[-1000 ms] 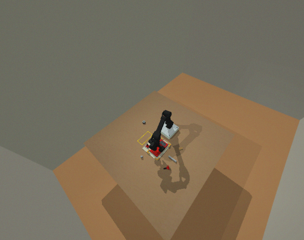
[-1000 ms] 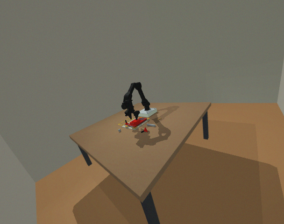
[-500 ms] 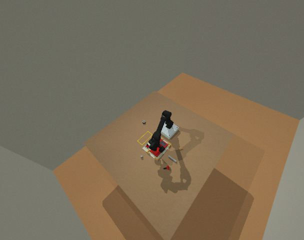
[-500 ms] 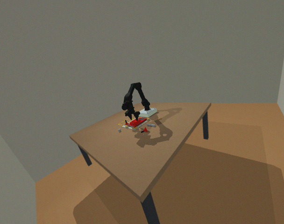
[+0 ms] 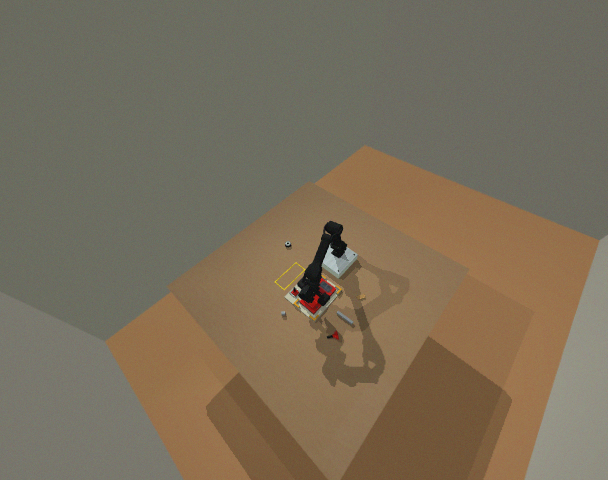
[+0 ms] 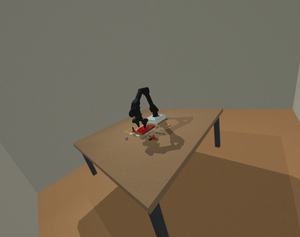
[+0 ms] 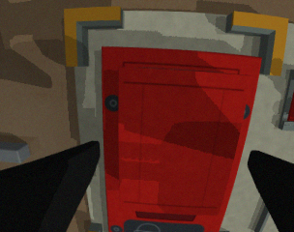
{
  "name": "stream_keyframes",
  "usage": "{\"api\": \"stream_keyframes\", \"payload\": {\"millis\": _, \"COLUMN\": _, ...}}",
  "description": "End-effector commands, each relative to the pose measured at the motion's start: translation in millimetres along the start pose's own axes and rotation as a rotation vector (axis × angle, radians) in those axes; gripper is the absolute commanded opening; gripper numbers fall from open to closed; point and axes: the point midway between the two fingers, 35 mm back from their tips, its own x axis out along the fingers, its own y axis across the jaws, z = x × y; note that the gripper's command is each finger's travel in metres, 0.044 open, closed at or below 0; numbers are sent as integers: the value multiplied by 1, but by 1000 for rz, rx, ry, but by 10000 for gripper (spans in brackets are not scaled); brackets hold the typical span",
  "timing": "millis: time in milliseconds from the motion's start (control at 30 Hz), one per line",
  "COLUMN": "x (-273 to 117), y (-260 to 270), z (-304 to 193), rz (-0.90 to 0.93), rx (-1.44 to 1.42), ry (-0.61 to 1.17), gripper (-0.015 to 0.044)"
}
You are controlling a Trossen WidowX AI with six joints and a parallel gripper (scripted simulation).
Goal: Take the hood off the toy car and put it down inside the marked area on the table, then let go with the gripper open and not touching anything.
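Observation:
The toy car (image 5: 326, 286) (image 6: 150, 126) is red and sits in a pale fixture board with orange corner brackets. Its hood (image 5: 310, 304) (image 6: 142, 130) (image 7: 181, 106) is a red raised panel on the car's front part, in place on the car. My gripper (image 5: 313, 298) (image 6: 141, 127) (image 7: 174, 154) is open and empty, pointing down over the hood. In the wrist view one finger stands on each side of the red panel, with a gap on both sides. The marked area (image 5: 285, 272) is a yellow outline on the table beside the board, with nothing inside it.
A grey bar (image 5: 345, 317) (image 6: 160, 132) (image 7: 7, 152), a red and black piece (image 5: 335, 335) (image 6: 153, 137), a small grey block (image 5: 283, 313) (image 6: 126, 138), an orange piece (image 5: 361, 297) and a black and white round piece (image 5: 287, 244) lie around the board. The white robot base (image 5: 340, 267) stands behind it.

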Motion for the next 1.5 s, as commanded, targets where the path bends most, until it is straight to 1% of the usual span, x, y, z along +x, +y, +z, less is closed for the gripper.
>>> {"api": "stream_keyframes", "payload": {"millis": 0, "x": 3, "y": -1, "z": -1, "rz": -6, "rx": 4, "ry": 2, "gripper": 440}}
{"api": "stream_keyframes", "payload": {"millis": 1100, "x": 19, "y": -1, "z": -1, "rz": -6, "rx": 4, "ry": 2, "gripper": 440}}
{"api": "stream_keyframes", "payload": {"millis": 1233, "x": 16, "y": 0, "z": 0, "rz": -1, "rx": -1, "ry": -1, "gripper": 335}}
{"api": "stream_keyframes", "payload": {"millis": 1467, "x": 16, "y": 0, "z": 0, "rz": -1, "rx": -1, "ry": -1, "gripper": 288}}
